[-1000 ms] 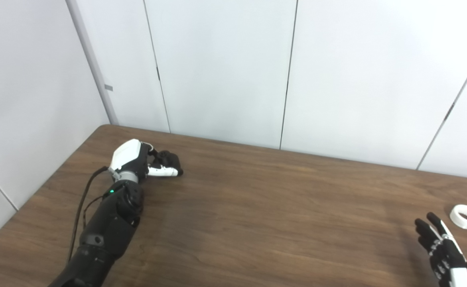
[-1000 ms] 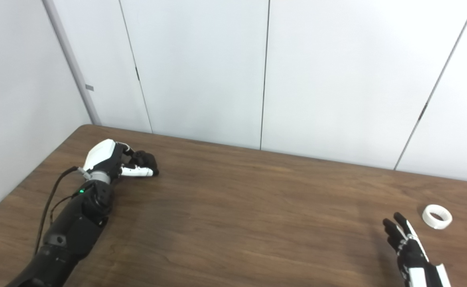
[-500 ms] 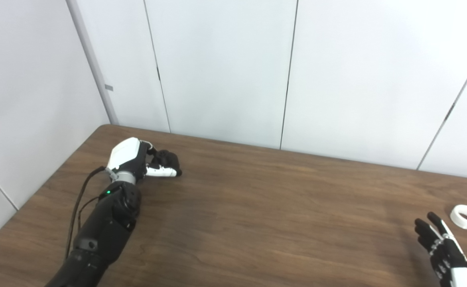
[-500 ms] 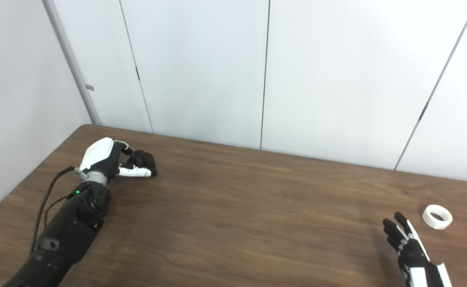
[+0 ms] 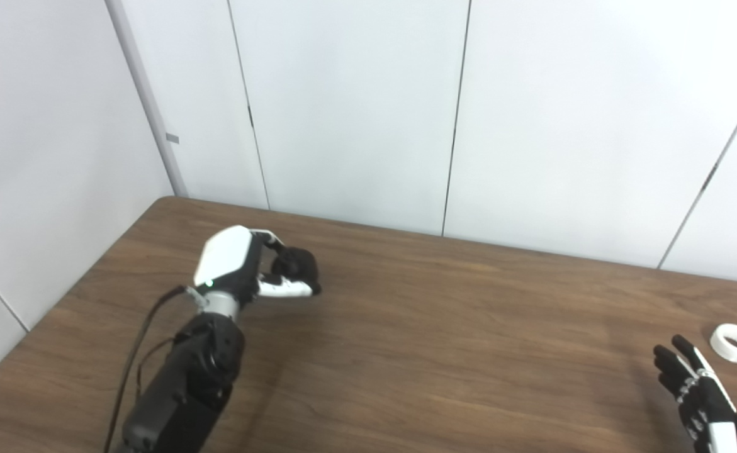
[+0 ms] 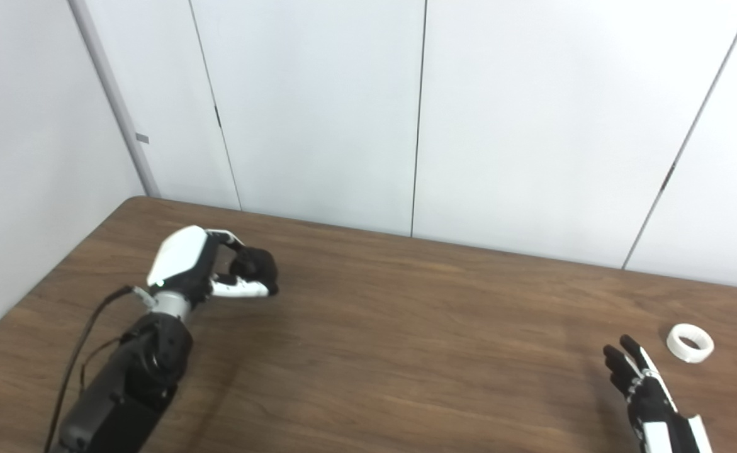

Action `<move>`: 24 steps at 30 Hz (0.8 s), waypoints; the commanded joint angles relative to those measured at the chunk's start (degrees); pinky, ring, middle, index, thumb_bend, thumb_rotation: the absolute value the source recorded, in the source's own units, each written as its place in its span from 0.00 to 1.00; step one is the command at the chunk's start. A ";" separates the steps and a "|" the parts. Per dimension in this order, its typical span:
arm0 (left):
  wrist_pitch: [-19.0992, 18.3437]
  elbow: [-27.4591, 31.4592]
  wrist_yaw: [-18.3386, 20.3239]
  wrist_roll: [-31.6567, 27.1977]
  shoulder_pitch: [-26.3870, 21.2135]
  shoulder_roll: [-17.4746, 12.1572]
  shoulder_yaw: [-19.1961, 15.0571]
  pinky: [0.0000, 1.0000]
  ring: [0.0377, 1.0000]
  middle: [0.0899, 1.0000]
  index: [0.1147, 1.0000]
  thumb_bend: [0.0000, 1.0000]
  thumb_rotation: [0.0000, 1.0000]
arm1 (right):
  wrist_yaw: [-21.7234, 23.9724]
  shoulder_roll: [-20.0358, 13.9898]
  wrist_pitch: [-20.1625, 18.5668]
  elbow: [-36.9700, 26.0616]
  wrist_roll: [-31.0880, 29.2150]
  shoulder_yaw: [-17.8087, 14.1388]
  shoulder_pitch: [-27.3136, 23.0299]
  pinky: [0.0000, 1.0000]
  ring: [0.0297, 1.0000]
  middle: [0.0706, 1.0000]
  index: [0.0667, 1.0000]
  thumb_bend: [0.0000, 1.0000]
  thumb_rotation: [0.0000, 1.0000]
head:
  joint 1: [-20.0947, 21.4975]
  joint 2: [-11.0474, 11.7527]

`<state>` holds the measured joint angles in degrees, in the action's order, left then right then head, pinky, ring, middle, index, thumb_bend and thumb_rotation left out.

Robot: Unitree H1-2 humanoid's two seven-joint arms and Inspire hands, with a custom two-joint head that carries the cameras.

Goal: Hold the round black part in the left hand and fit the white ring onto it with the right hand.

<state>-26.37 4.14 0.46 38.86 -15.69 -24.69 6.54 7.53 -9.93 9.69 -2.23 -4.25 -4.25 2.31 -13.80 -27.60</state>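
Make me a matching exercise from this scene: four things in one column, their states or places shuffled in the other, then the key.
Things:
1. left hand
2. right hand
3. ring
4. black part

States:
A. lies on the table near its right edge, untouched
B. open, fingers apart, holds nothing
C. shut on a dark round object
D. gripped between fingers, clear of the tabletop

Pairs: 1-C, 2-B, 3-A, 4-D

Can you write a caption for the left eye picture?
Left hand holds the round black part; open right hand waits near the white ring.
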 commanded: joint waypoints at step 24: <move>6.65 19.45 7.36 17.32 10.90 7.68 11.70 1.00 0.87 0.74 0.42 0.52 0.05 | -2.93 5.76 -6.11 -5.60 5.32 2.50 2.64 0.98 0.93 0.90 0.94 0.67 1.00 | 8.48 -4.59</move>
<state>-21.78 21.20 9.46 54.82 -4.10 -17.02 18.33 5.59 -4.90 3.55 -7.29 0.95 -2.26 4.19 -5.63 -31.90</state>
